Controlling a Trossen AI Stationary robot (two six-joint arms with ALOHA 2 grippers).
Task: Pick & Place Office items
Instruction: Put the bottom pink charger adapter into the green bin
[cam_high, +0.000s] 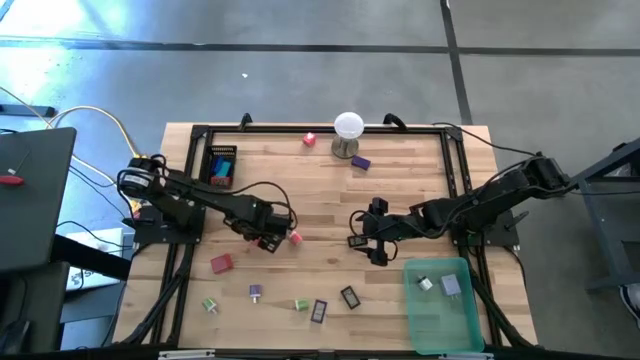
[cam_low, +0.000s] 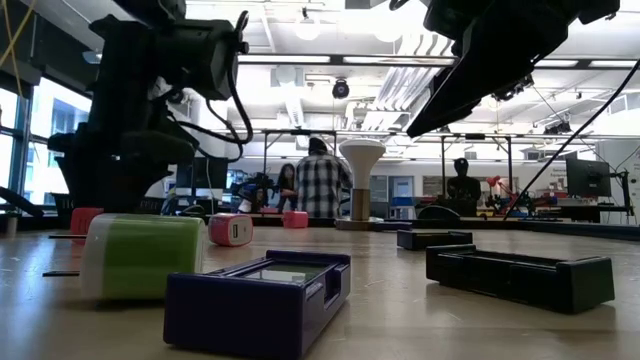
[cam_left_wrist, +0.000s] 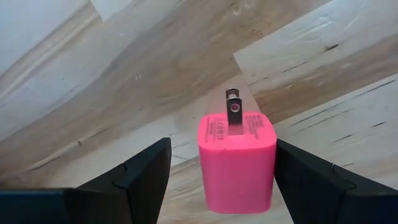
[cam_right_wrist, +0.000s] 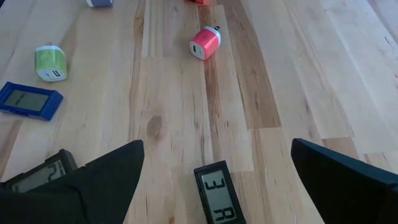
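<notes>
Both arms reached inward, low over the tabletop.
The left tool (cam_high: 272, 241) stood with fingers (cam_left_wrist: 134, 180) parted and pointed down-right; the right tool (cam_high: 362, 240) was spread wide, facing left.

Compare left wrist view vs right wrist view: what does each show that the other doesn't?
Left wrist only: the metal prongs on the pink plug-in charger cube, which sits between the open left gripper fingers, apparently ungripped.

Right wrist only: the open right gripper over a small black LCD display, plus a green charger cube and a blue-framed display.

Both: the light wooden tabletop; the pink cube also appears far off in the right wrist view.
</notes>
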